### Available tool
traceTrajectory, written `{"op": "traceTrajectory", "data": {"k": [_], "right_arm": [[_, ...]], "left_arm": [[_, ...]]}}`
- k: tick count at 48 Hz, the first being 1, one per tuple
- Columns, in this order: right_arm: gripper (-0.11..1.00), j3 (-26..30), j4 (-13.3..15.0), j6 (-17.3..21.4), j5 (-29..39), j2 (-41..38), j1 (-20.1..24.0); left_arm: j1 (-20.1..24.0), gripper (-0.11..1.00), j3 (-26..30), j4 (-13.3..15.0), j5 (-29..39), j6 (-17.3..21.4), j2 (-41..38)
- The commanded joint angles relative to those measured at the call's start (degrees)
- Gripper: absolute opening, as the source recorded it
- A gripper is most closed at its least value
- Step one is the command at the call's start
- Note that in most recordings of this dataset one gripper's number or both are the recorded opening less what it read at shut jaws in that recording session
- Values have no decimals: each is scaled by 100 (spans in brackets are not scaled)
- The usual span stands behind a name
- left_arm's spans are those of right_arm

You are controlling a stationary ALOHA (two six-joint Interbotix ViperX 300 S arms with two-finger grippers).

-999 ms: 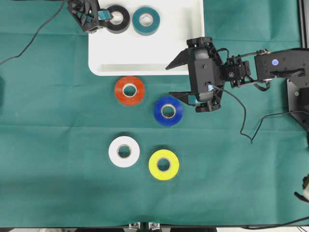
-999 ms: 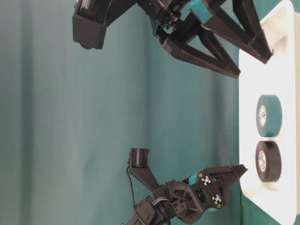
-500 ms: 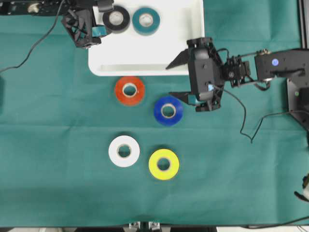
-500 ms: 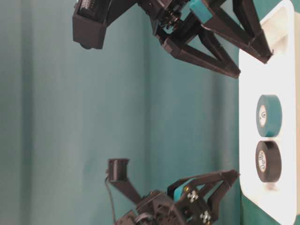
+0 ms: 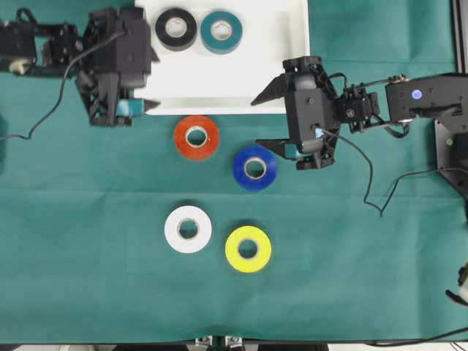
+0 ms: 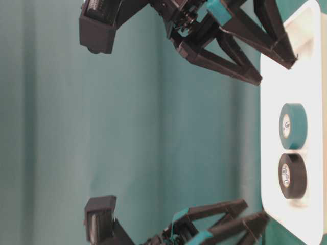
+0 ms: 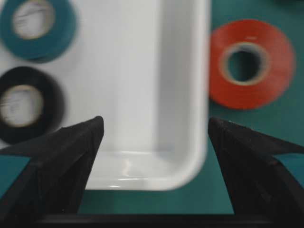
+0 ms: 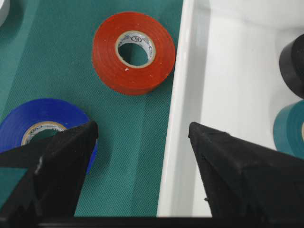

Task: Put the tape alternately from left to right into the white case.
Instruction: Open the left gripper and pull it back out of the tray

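Inside the white case point(image 5: 219, 80), at its far edge, lie the black roll point(image 5: 175, 28) and the teal roll point(image 5: 221, 31) side by side. On the green cloth lie the red-orange roll point(image 5: 196, 137), blue roll point(image 5: 254, 167), white roll point(image 5: 188, 229) and yellow roll point(image 5: 248, 248). My left gripper point(image 5: 153, 80) is open and empty at the case's left front corner point(image 7: 202, 95), with the red-orange roll point(image 7: 250, 63) beyond it. My right gripper point(image 5: 257, 122) is open and empty, straddling the case's front rim point(image 8: 178, 142) just above the blue roll point(image 8: 42, 128).
The green cloth covers the whole table. A black cable point(image 5: 369, 183) trails from the right arm, and another point(image 5: 44, 110) from the left arm. The right arm's base point(image 5: 450, 131) stands at the right edge.
My left gripper has drawn back from the black roll, moving along the case's left side to its front corner. The black roll stays in the case. The right arm has not moved.
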State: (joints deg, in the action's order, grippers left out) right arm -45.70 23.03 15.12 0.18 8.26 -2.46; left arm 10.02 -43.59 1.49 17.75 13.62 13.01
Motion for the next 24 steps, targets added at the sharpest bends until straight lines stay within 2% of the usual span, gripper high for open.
{"op": "traceTrajectory", "data": {"k": [1,14,24], "right_arm": [[84,123,0,9,-26,44,9],[84,123,0,9,-18,53,9],[84,105,0,0,-26,44,9]], "left_arm": [[-290,59,-18,9,-18,-167,149],[-791,59,-220,18,-26,-835,149],[-976,59,-272,9,-26,-958,149]]}}
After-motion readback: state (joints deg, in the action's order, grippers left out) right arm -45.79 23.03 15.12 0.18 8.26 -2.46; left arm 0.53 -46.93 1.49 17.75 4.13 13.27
